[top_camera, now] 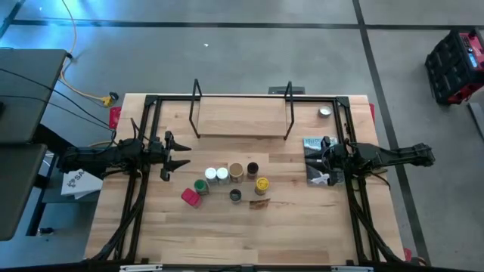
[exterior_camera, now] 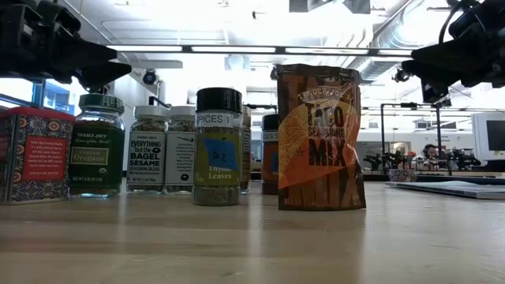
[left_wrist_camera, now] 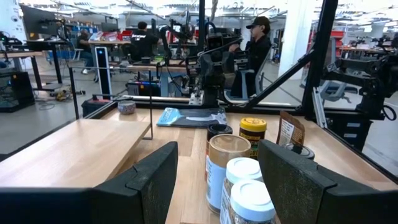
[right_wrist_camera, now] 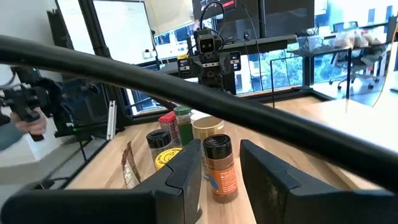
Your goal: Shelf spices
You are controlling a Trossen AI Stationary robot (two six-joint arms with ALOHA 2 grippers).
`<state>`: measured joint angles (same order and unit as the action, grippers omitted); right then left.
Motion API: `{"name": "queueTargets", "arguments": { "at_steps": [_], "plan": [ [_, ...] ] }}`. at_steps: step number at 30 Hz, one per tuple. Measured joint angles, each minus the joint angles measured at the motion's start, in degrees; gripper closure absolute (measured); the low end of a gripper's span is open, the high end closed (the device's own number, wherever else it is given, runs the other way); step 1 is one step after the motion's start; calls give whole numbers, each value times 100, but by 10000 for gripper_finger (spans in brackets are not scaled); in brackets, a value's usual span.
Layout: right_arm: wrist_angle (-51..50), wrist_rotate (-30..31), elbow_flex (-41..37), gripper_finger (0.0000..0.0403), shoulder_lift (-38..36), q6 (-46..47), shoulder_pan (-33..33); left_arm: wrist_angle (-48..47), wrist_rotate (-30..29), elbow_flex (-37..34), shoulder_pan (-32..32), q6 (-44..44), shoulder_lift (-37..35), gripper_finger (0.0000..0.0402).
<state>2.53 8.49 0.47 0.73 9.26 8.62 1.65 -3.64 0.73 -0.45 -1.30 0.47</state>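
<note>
Light wood everywhere in the high view: the shelf (top_camera: 240,117) is seen bare at the table's back, the spices (top_camera: 231,183) clustered mid-table, left gripper (top_camera: 175,156) just beside them, right gripper (top_camera: 327,160) parked over a book (top_camera: 316,178). In the left wrist view, jaws are spread wide toward the white-lidded jars (left_wrist_camera: 244,186). Right wrist view: jaws also apart, nothing held. Probably no jar's been shelved yet; a first grasp is needed next.

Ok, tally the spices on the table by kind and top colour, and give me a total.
White-topped jars: 2
Tan jar: 1
Dark-topped jars: 2
Yellow jar: 1
Green jar: 1
Red box: 1
Brown packet: 1
Total: 9
</note>
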Motion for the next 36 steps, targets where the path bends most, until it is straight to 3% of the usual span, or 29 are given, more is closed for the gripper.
{"name": "queueTargets", "arguments": {
  "at_steps": [5, 11, 19, 23, 29, 32, 36],
  "plan": [
    [401, 2, 0, 298, 0, 128, -2, 80, -7, 0, 0, -127, 0, 184],
    [852, 17, 0, 298, 0, 281, -2, 528, -10, 0, 0, -1333, 0, 184],
    [832, 22, 0, 298, 0, 228, -2, 943, -120, 0, 0, -2130, -1, 184],
    [657, 22, 0, 298, 0, 156, 0, 1299, -746, 0, 2, -1747, 7, 184],
    [490, 133, 0, 298, 0, 127, -2, 3034, -163, 70, -9, -743, 467, 184],
    [446, 160, 0, 298, 0, 161, -2, 2874, -40, 422, -15, -222, 982, 184],
    [416, 239, 0, 298, 0, 429, 0, 1961, -463, 1158, -108, 182, 2030, 184]
  ]
}}
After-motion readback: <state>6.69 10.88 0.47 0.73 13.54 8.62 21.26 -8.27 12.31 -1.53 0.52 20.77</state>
